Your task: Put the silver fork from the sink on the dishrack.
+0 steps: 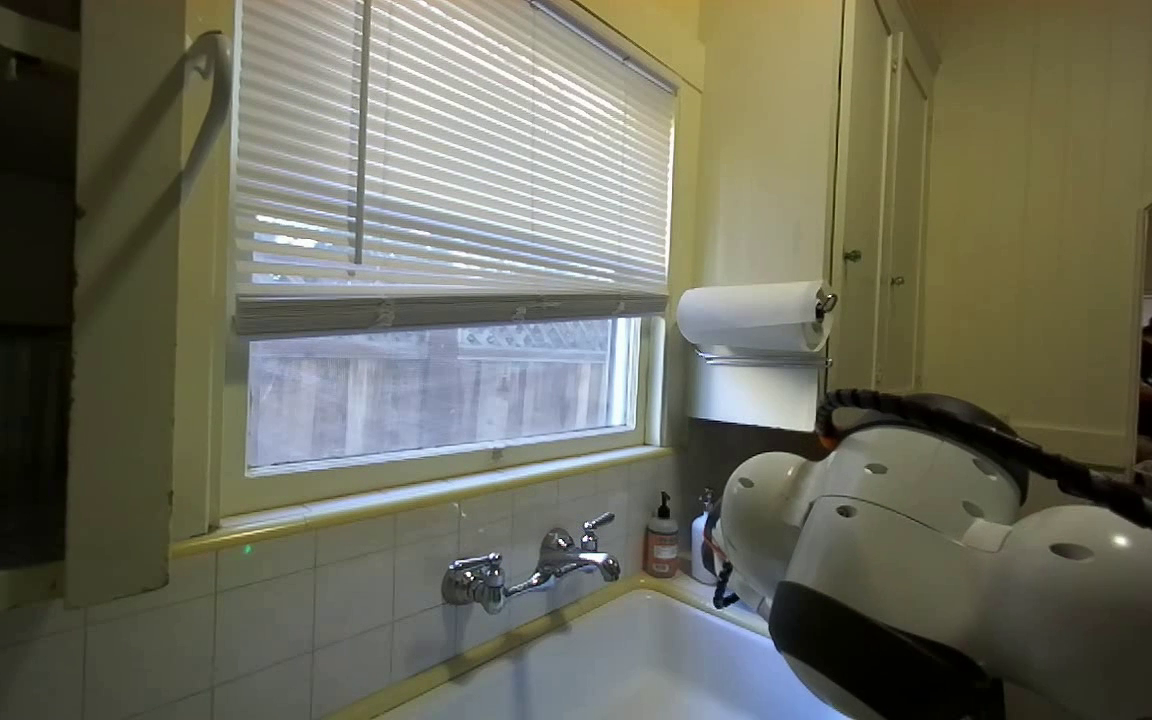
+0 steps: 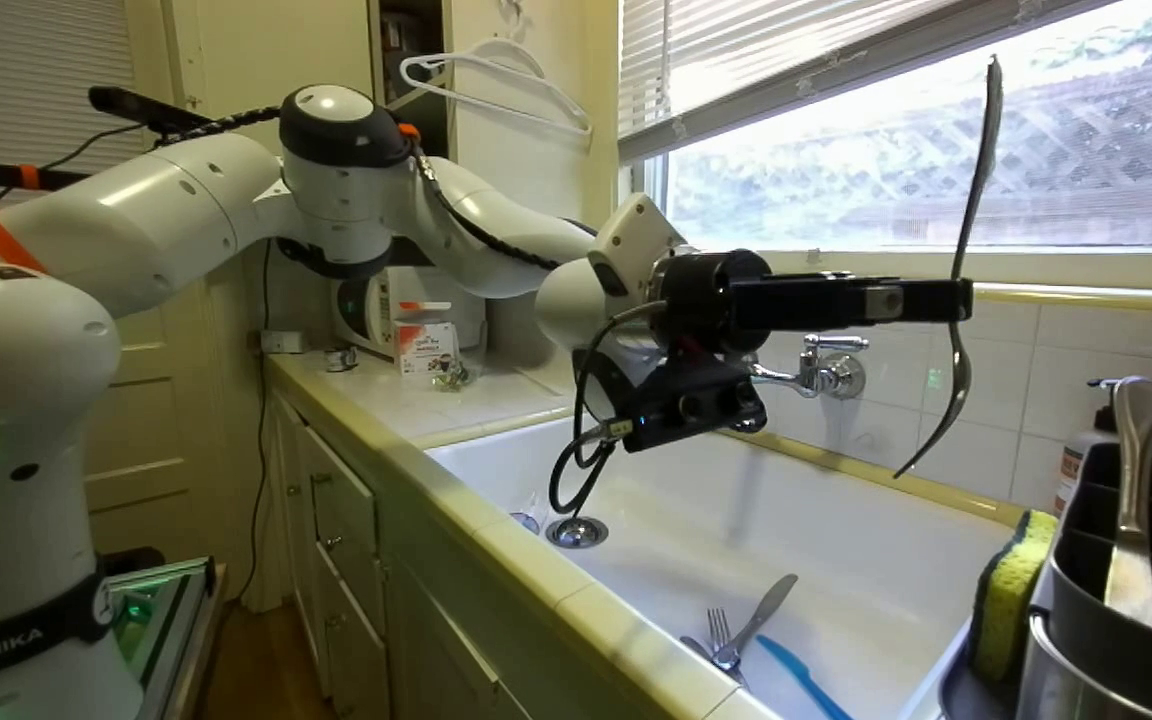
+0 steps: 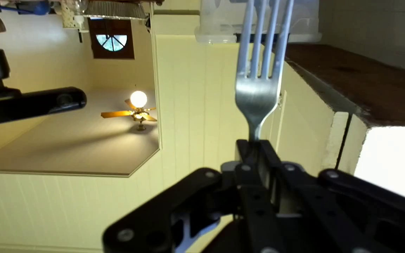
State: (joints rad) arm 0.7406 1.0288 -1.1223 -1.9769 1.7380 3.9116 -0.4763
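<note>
My gripper (image 2: 956,300) is shut on the silver fork (image 2: 982,160) and holds it in the air above the far right part of the pale sink (image 2: 786,500). The fork stands nearly upright, handle up and tines down. In the wrist view the fork head (image 3: 257,96) sticks out from between the closed fingertips (image 3: 253,149). A corner of the sink basin (image 1: 676,660) also shows in an exterior view, where the gripper is out of sight. The dishrack's wire bars do not show in these frames.
A dark divided utensil holder (image 2: 1086,590) with a metal utensil (image 2: 1131,500) stands at the right edge beside a yellow sponge (image 2: 1011,600). Another fork (image 2: 719,630), a knife (image 2: 766,610) and a blue utensil (image 2: 801,680) lie in the sink. The faucet (image 1: 576,560) juts from the wall.
</note>
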